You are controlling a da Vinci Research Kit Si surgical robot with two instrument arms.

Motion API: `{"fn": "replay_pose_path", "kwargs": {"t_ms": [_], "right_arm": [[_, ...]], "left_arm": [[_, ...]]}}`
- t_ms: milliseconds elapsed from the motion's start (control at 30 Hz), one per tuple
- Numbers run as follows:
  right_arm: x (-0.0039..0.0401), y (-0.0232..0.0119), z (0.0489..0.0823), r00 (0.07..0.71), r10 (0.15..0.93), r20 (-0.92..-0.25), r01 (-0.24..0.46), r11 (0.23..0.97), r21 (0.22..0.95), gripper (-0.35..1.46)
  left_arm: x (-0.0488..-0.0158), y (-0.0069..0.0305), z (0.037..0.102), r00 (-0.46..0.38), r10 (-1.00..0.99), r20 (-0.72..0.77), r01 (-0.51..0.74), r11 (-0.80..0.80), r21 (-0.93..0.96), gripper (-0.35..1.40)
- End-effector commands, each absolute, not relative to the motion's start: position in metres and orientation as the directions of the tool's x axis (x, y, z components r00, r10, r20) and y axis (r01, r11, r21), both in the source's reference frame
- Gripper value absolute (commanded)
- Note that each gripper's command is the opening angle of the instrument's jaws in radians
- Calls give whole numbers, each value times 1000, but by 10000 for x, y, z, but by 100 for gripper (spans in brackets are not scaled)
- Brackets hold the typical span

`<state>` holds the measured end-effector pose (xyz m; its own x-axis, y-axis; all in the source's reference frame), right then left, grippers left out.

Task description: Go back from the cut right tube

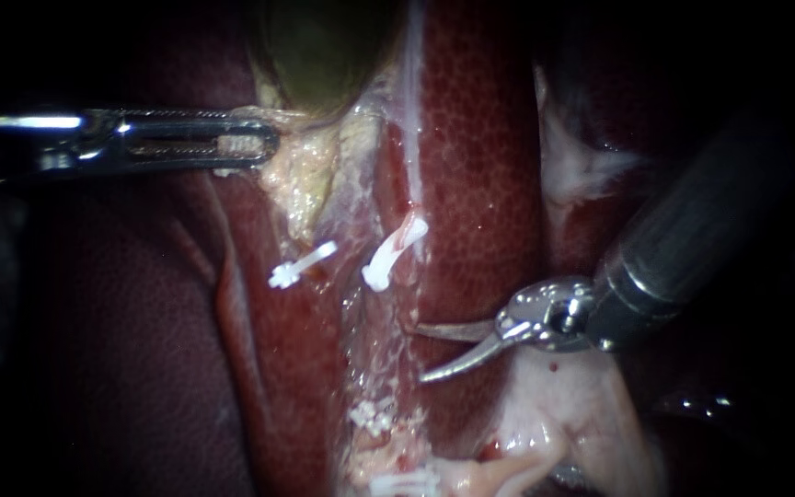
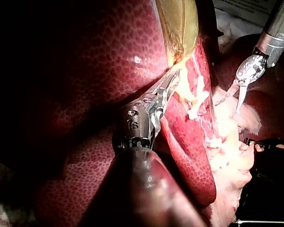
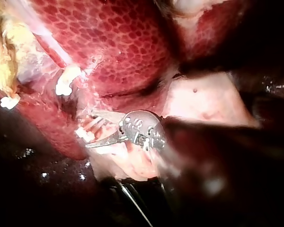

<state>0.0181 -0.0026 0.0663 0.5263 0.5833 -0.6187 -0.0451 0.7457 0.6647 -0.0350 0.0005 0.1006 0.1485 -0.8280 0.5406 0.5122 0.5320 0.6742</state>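
My left instrument (image 1: 259, 145) comes in as a dark, glossy shaft. Its tool is a pair of long, slotted, ridged jaws, pressed together and pinching the pale yellow, lumpy fringe at the lower end of the gallbladder (image 1: 324, 46), a smooth olive-green sac. Below that fringe a small white plastic clip (image 1: 301, 265) lies slantwise on wet tissue. Just beside it, the cut right tube (image 1: 408, 232) ends in a pinkish stump. The stump carries a second white clip (image 1: 381, 269), bent like a hook, at the edge of a glistening whitish strip. Further down that strip, more white clips (image 1: 372, 416) sit in ragged, pale tissue. The liver (image 1: 480, 166) alongside is dark red, glossy and finely mottled. My right instrument (image 1: 414, 352) is a dark shaft with a rounded steel hinge. Its tool is two slim curved blades, spread apart and holding nothing, below the stump and clear of it.
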Motion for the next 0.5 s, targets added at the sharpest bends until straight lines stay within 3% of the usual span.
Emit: {"fn": "replay_pose_path", "kwargs": {"t_ms": [33, 300, 500], "right_arm": [[176, -22, 660, 517, 577, -633, -39, 754, 655, 143], [149, 12, 620, 408, 528, -744, -2, 816, 578, 143], [140, 27, 587, 400, 512, -760, -29, 836, 548, 143]], "left_arm": [[-350, 5, 1006, 148, -828, 541, 512, 532, 675, -33], [-350, 5, 1007, 149, -828, 541, 512, 532, 674, -33], [-351, 4, 1007, 148, -828, 541, 512, 532, 674, -33]]}}
